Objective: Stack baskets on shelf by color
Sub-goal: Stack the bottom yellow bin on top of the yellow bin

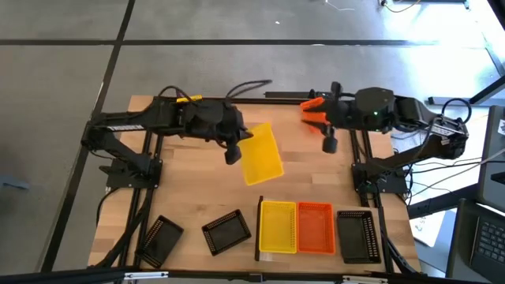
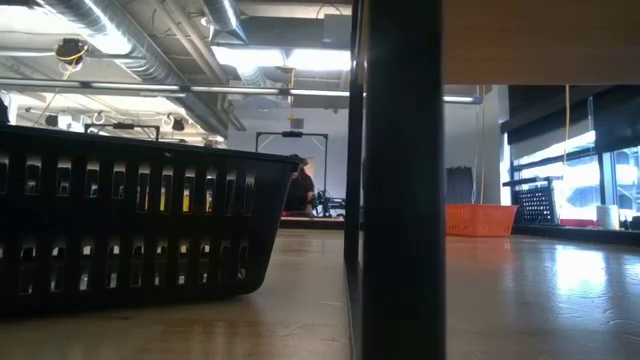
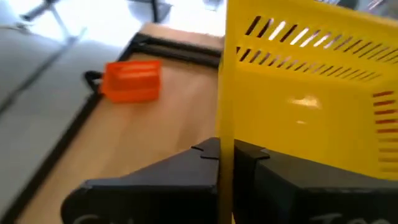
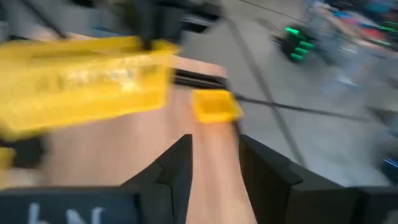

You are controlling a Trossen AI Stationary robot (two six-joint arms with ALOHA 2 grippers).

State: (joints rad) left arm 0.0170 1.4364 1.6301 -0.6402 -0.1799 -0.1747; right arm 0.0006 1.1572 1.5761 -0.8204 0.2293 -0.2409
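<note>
Worktop (image 1: 197, 181) w/ shelf (image 1: 312, 251) at the near edge, yellow, orange & black baskets on it side by side. Left pincer (image 1: 233, 150) is clamped on a yellow basket (image 1: 261, 153), lifted mid-worktop. Right pincer (image 1: 328, 139) hangs open near an orange basket (image 1: 313, 109) at the far edge.

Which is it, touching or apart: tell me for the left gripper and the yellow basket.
Touching. The left wrist view shows the left gripper with its fingers pinched on the yellow basket's wall.
</note>
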